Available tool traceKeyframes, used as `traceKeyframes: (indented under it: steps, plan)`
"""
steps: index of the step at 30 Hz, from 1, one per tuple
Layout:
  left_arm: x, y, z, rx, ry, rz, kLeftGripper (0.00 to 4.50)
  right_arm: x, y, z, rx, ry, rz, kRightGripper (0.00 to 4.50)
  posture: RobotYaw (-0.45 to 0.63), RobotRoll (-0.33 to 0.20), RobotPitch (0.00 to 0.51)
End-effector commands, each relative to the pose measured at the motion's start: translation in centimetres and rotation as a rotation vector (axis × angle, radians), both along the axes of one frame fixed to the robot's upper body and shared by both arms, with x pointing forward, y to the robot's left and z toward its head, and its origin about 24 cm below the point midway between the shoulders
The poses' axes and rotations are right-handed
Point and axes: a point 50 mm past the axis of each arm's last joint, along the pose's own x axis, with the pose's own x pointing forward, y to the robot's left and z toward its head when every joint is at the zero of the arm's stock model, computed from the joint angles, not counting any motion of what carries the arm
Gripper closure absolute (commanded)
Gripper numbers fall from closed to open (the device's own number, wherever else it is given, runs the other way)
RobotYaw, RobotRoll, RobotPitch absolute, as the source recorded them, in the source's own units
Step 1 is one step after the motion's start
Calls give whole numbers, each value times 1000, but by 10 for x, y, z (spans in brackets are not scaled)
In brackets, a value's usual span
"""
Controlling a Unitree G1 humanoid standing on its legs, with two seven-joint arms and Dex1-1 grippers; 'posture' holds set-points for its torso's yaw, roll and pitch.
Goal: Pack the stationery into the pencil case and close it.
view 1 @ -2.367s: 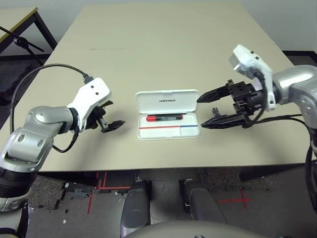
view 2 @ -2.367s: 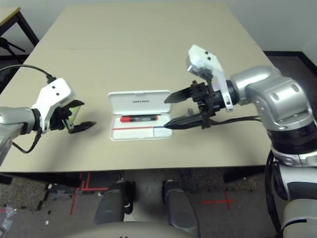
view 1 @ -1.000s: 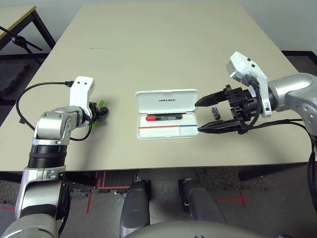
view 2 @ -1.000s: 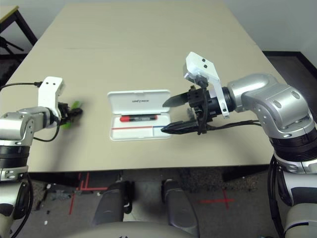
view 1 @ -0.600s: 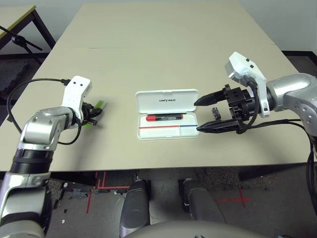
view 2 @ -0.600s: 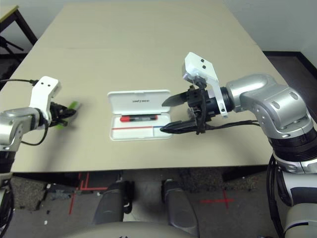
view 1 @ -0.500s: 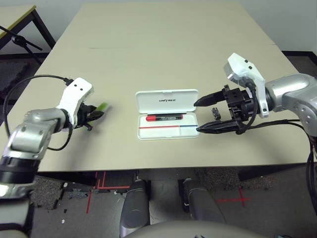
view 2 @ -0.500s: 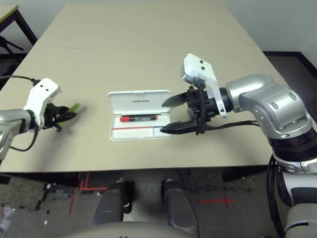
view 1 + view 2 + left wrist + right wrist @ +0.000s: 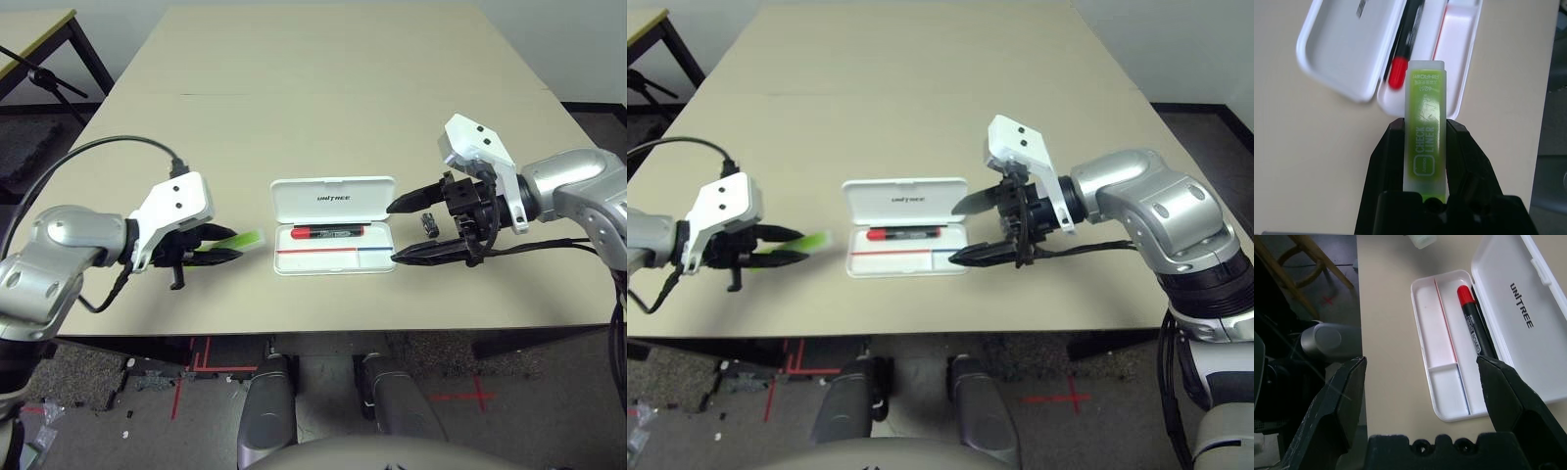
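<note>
Pencil case point(image 9: 333, 225) lay open mid-table, marker point(image 9: 326, 233) already inside | left gripper point(image 9: 1422, 134) clamped the green stick point(image 9: 1425, 142), aimed toward the case for loading | right gripper point(image 9: 397, 231) spread wide beside the case, clip point(image 9: 427, 222) on the table below, probably next.

"unitree" on pencil case point(image 9: 1528, 298) lid; "check liner", "1989" on lime-green stick point(image 9: 1425, 142).
</note>
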Motion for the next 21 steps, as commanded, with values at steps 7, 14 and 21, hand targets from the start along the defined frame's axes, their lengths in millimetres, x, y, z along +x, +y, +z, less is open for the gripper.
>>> traceKeyframes:
  steps: [7, 14, 21]
  plan:
    - [5, -51, -8, 2, 38, -153, 3417, 0, -11, -9, -60, 3, -43, 0, -18, 0, 126]
    - [15, -82, -18, 40, 32, -254, 3417, 0, -20, -13, -101, -5, -68, 0, -32, 0, 123]
    - [23, -100, -29, 29, 61, -282, 3417, -2, -23, -18, -115, -5, -84, 0, -57, 0, 126]
